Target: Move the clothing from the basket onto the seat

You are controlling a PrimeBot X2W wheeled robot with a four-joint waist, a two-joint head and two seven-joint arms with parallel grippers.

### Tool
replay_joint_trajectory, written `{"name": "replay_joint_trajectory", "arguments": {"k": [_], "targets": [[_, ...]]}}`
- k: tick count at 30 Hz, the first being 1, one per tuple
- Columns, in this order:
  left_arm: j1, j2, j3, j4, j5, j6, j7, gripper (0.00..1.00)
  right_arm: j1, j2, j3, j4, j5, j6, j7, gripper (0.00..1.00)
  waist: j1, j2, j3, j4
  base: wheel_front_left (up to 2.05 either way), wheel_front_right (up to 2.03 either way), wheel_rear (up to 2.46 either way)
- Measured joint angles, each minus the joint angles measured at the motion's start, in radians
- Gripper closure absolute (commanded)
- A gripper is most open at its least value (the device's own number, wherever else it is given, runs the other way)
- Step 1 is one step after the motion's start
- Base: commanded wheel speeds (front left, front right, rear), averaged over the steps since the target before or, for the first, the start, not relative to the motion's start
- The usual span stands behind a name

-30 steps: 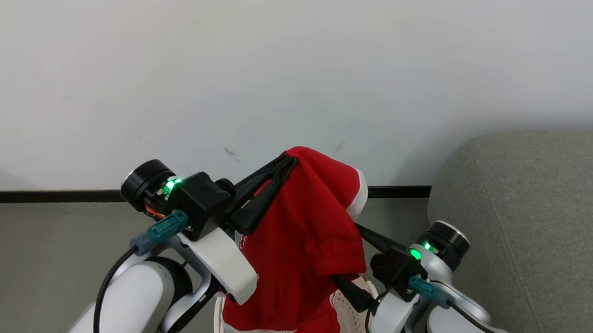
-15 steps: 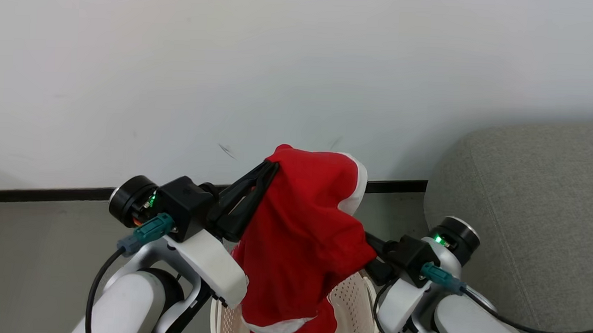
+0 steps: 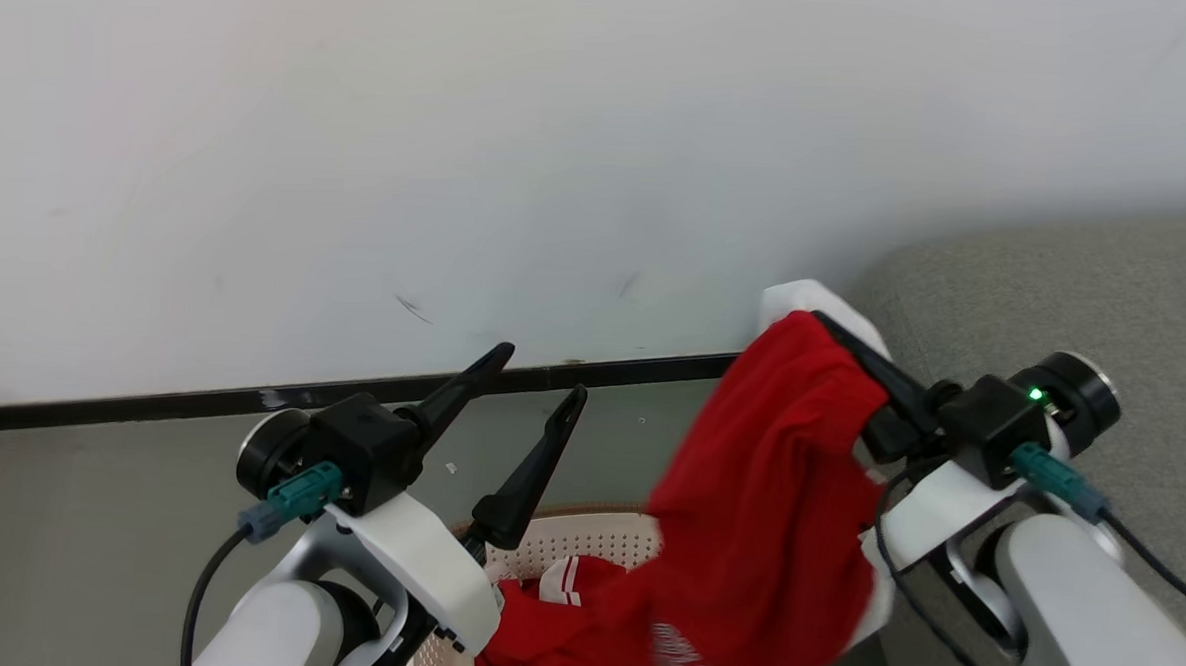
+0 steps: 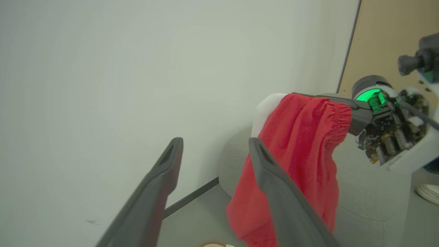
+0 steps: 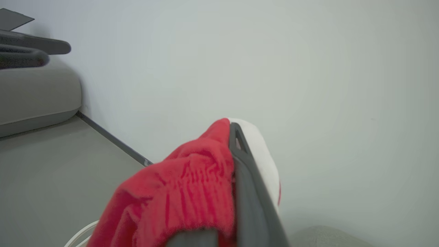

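Two red garments counted, with one basket (image 3: 594, 533) and one grey seat (image 3: 1105, 295). Held garment (image 3: 766, 501) pinched at its gathered waistband by the right end effector (image 3: 838, 336), fingers closed tight on the cloth and white trim bunched over the tip. Hangs down and to the left from that grip, near the seat's rounded corner, lower end trailing toward the basket. Seen from the right wrist as red folds pressed against one dark finger (image 5: 240, 178). Other garment (image 3: 551, 611) lying inside the basket, short white stripes showing at its top edge. Left end effector (image 3: 541, 371) spread wide with nothing between its fingers, raised above the basket's near-left side, apart from the held garment. White print low on the held garment, too blurred to read. No other label or writing legible. Pale wall (image 3: 461, 147) and dark skirting strip (image 3: 149, 409) behind, grey floor (image 3: 95, 511) below.
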Motion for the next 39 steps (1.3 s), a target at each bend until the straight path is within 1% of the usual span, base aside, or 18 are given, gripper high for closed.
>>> {"name": "replay_joint_trajectory", "arguments": {"k": [6,11,15,20,23,30,39], "targets": [[0.028,0.001,-0.030,0.019,-0.005,-0.018,-0.032,0.00,0.012,-0.029,-0.118,-0.056,-0.007,0.000,0.000,1.00,0.0000,0.0000,0.000,-0.029,0.00,0.00,0.00],[0.039,-0.004,-0.063,0.026,-0.005,-0.027,-0.058,0.00,0.084,-0.056,-0.217,-0.097,-0.038,0.000,0.000,1.00,-0.0001,0.0000,-0.002,-0.054,0.00,0.00,0.00],[0.056,-0.004,-0.102,0.035,-0.008,-0.042,-0.067,0.00,0.142,-0.072,-0.303,-0.121,-0.054,0.000,0.000,1.00,0.0000,0.0000,-0.004,-0.075,0.00,0.00,0.00],[0.070,-0.004,-0.142,0.043,-0.008,-0.044,-0.087,0.00,0.194,-0.085,-0.383,-0.153,-0.065,0.000,0.000,1.00,0.0000,0.0000,-0.007,-0.103,0.00,0.00,0.00],[0.072,-0.005,-0.162,0.049,-0.008,-0.049,-0.099,0.00,0.223,-0.086,-0.403,-0.171,-0.071,0.000,0.000,1.00,0.0000,0.0000,-0.009,-0.120,0.00,0.00,0.00],[0.072,-0.019,-0.192,0.071,-0.008,-0.053,-0.127,0.00,0.279,-0.085,-0.408,-0.217,-0.072,0.000,0.011,1.00,0.0000,0.0000,-0.011,-0.162,0.00,0.00,0.00],[0.073,-0.023,-0.228,0.096,-0.008,-0.056,-0.154,0.00,0.360,-0.070,-0.462,-0.273,-0.073,0.000,0.039,1.00,-0.0001,0.0000,-0.012,-0.219,0.00,0.00,0.00]]}}
